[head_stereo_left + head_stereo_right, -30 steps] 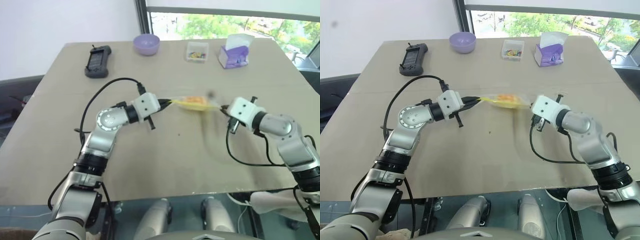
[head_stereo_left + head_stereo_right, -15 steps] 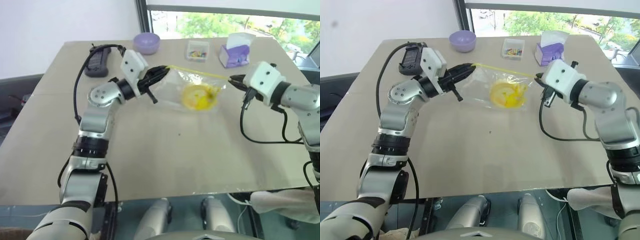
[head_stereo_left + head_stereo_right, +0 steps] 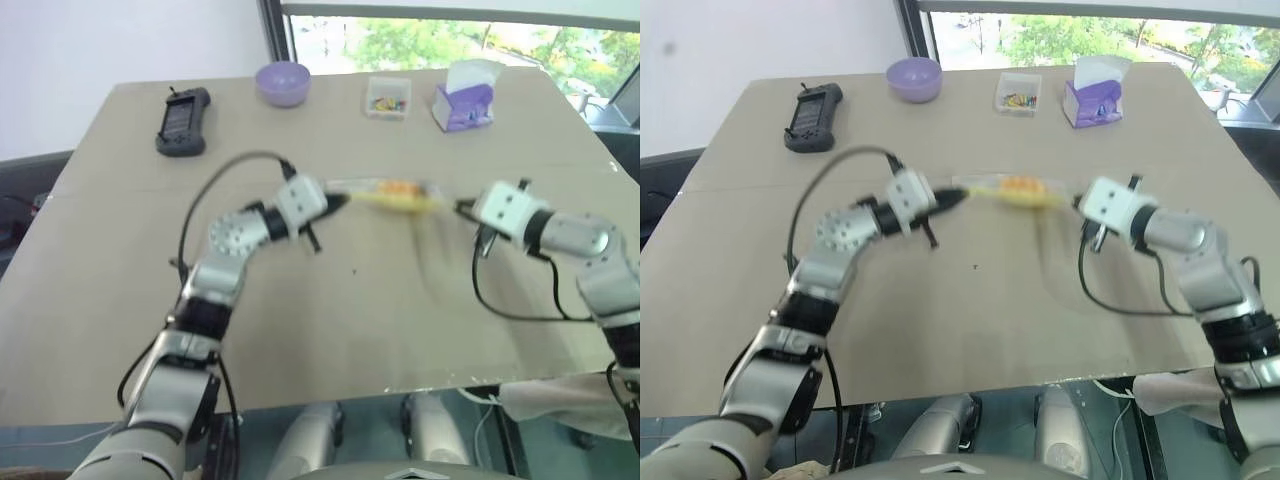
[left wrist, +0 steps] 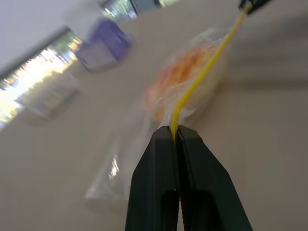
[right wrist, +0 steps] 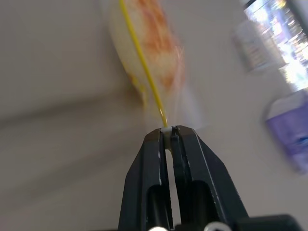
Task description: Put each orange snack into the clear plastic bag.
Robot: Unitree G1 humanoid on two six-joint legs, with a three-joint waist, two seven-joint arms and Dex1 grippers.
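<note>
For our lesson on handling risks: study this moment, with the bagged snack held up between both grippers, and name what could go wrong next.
1. The left gripper and right gripper each pinch only a thin end of the clear plastic bag at its yellow strip; either end may slip free.
2. The orange snack hangs inside; if the strip is unsealed, it might tumble onto the table.

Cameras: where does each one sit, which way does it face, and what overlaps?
Head stereo pair: looks forward and down at the table, both arms in view.
Left wrist: looks along the left gripper, shut on the clear plastic bag.
Right wrist: looks along the right gripper, pinching the bag's other end.
Shared: the orange snack inside the bag.
</note>
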